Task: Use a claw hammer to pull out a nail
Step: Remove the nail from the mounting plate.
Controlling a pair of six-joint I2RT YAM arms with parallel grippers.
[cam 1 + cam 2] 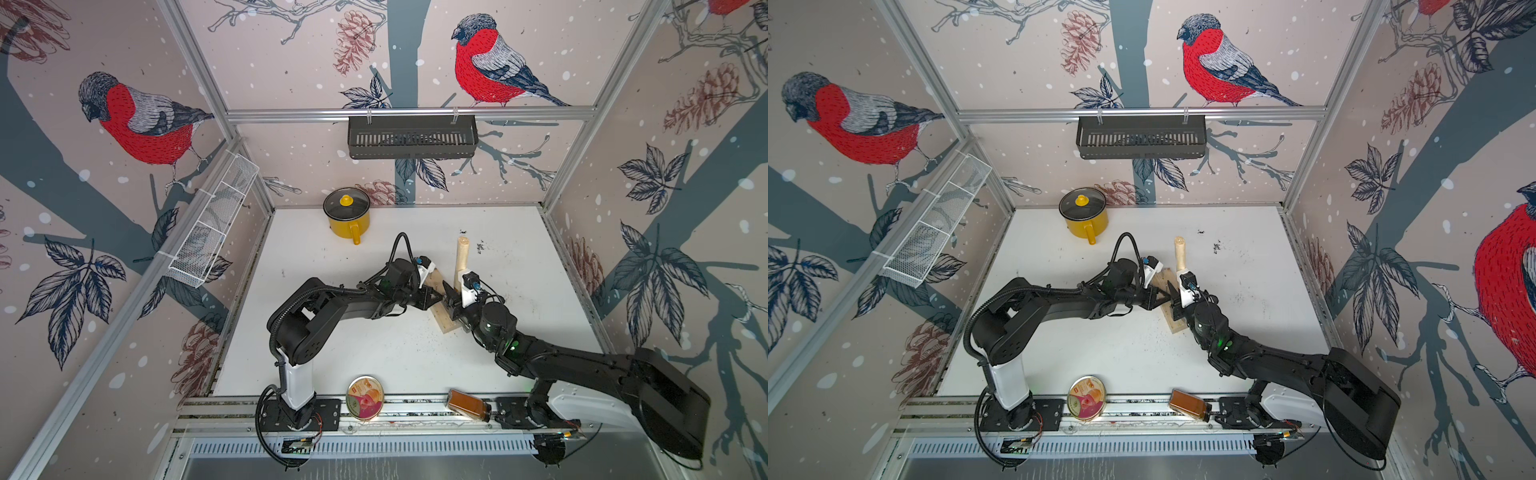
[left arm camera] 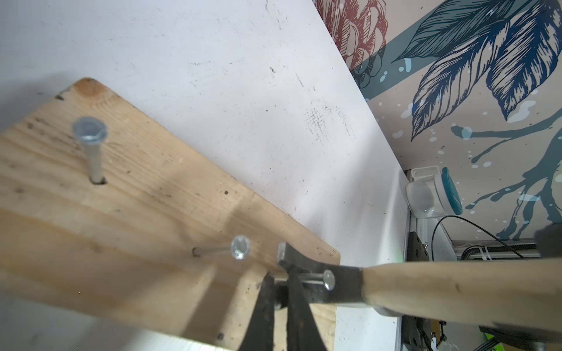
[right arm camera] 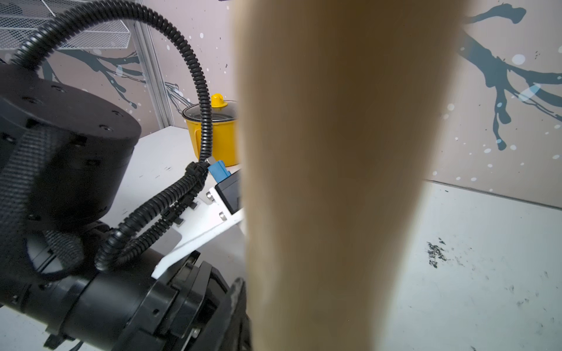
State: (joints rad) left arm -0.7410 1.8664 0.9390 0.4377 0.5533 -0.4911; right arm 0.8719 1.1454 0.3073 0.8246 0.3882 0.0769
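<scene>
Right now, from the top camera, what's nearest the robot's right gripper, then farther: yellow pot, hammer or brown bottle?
1. Hammer, beside the right gripper.
2. Brown bottle, lying at the front.
3. Yellow pot, standing at the back.

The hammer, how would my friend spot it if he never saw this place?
Find the white table, then the pale wooden board lying on it near the middle. The hammer sticks up from that board: it alone has a long wooden handle and a grey steel head.
</scene>
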